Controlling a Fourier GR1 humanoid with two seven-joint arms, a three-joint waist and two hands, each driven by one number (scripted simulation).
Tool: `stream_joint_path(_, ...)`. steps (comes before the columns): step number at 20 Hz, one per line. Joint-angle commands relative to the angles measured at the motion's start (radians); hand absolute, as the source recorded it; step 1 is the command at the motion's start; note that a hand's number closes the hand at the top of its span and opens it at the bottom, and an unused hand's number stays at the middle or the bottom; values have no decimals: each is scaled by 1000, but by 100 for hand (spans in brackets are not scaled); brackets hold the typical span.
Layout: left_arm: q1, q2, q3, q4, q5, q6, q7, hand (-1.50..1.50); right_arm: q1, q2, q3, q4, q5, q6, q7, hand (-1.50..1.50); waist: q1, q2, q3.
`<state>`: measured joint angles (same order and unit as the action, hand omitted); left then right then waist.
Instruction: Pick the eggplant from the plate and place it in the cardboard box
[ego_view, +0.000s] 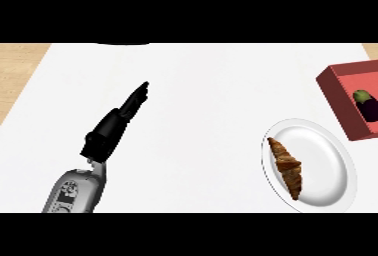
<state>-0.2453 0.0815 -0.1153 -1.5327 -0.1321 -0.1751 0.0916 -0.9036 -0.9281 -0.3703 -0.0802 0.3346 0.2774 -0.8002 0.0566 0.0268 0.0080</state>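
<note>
The dark purple eggplant (367, 105) with its green cap lies inside the red-brown cardboard box (339, 95) at the right edge of the view. Below and left of the box a white plate (325, 155) holds only a brown croissant (288, 167). My left hand (118, 122) is at the left of the white counter, far from both box and plate. Its fingers are straight and pointing up-right, holding nothing. My right hand does not show in the view.
The white counter top (199, 100) spreads between my left hand and the plate. A strip of wooden surface (18, 75) shows along the far left edge. The box is cut off by the view's right edge.
</note>
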Motion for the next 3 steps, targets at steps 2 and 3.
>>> stream_joint_path(2,46,1,-16,-7,-12,-1,-28,0,0,-73,-129,58,-130,159,23,-150,0,3,2)
stream_joint_path(3,13,-7,-5,-3,-4,5,-20,0,-19,-109,-134,60,-135,183,70,-150,2,8,2)
